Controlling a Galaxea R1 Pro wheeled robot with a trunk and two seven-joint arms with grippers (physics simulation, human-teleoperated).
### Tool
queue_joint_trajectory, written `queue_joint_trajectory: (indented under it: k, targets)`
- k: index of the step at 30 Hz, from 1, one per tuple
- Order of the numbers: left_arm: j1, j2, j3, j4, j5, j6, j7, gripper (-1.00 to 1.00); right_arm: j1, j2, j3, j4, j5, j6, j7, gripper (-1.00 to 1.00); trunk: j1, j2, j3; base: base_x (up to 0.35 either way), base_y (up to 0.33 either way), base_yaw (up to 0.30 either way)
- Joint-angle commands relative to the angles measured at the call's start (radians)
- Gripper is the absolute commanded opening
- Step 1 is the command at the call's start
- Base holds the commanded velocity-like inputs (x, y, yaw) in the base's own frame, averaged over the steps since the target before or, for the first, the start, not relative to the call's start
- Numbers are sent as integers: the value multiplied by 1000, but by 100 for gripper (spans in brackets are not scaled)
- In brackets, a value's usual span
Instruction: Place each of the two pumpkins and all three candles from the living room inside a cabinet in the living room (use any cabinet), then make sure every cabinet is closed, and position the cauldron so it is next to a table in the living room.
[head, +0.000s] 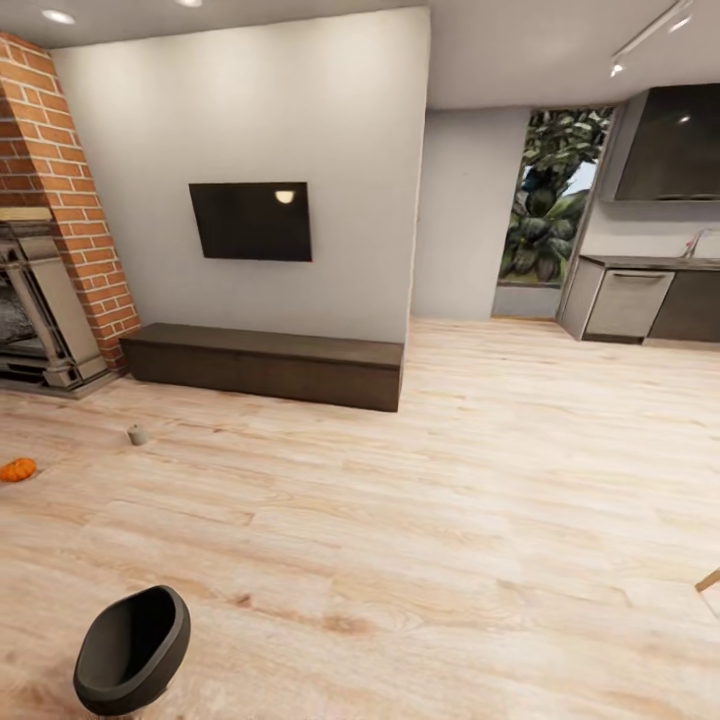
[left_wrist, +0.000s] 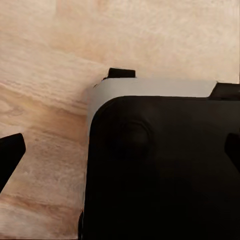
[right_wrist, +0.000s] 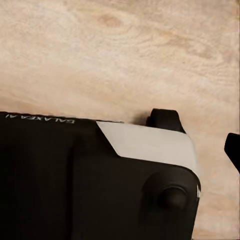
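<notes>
**Approach, nothing in hand**

Cabinet (head: 265, 365) shut along the TV wall. One pumpkin (head: 17, 469) and one candle (head: 138, 434) lie loose on the floor (head: 450, 520) before it, near the fireplace (head: 35, 310); cauldron (head: 132, 650) close by me. Arms tucked low against my base, wrists aimed floorward. How far my fingers are parted, I cannot tell.

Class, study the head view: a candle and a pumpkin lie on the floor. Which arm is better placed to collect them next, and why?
Probably left: the pumpkin and candle lie on the floor at the view's left, that arm's side. Both are distant, so the robot must drive closer first.
</notes>
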Motion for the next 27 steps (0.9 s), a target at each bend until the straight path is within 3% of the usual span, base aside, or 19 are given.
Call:
queue_joint_trajectory:
  k: [1,4,7,9,10,15,20,27]
  targets:
    - [-2,23,-2,-17,50,9,-2,100,-36,0,2,-1,4,19,-2,100,0,-1,-2,0,0,227]
    - [-4,87,-3,-67,161,50,-3,100,-137,0,2,28,3,34,-2,100,0,-1,-6,0,0,213]
    - [-4,138,-3,-103,225,95,-9,100,-200,2,2,70,1,30,-1,100,0,-1,-9,0,0,200]
    - [-4,179,-2,-122,278,115,-37,100,-224,3,3,87,0,24,2,100,0,-1,-12,0,0,187]
    - [-4,209,-2,-126,325,122,-68,100,-231,4,3,93,0,16,3,100,0,-1,-13,0,0,180]
    - [-4,287,-2,-122,447,128,-131,100,-239,6,22,99,5,-5,5,100,0,-1,-20,0,0,177]
    - [-4,295,-11,-121,465,122,-140,100,-240,6,89,101,4,-12,8,100,0,-1,-26,0,0,190]
    - [-3,299,-15,-80,462,113,-142,100,-240,6,119,104,2,-19,10,100,0,-1,-34,0,0,213]
